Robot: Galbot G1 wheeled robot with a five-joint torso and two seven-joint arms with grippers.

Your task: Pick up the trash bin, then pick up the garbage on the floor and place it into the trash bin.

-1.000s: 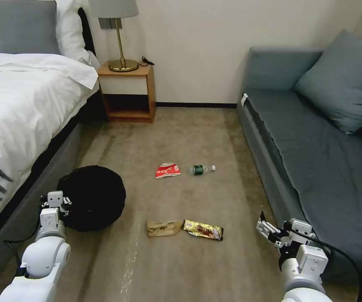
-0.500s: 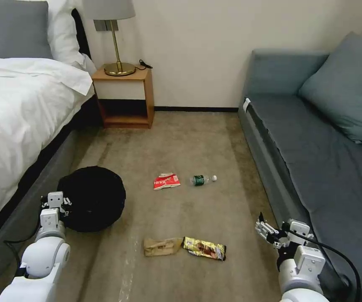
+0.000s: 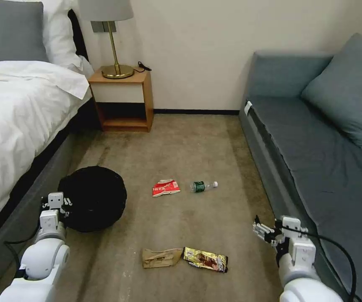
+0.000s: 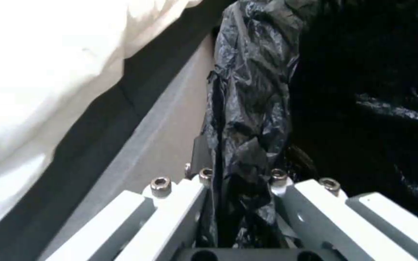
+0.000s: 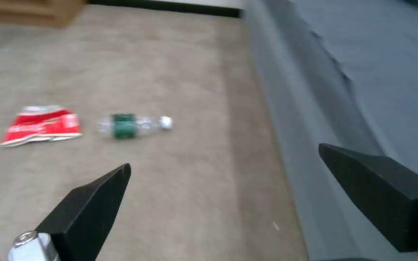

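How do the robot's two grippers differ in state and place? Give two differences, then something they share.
The left gripper is shut on the trash bin rim beside the bed; the right gripper is open, holding nothing.
The left sits at the bin; the right hangs over bare carpet beside the sofa.
Both are well above the floor.

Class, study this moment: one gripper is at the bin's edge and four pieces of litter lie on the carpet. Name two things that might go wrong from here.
1. The left gripper pinches the trash bin by its wrinkly black liner; the thin plastic may slip or tear.
2. The open right gripper hangs close beside the sofa; reaching for the bottle or red-and-white wrapper, that arm may brush it.
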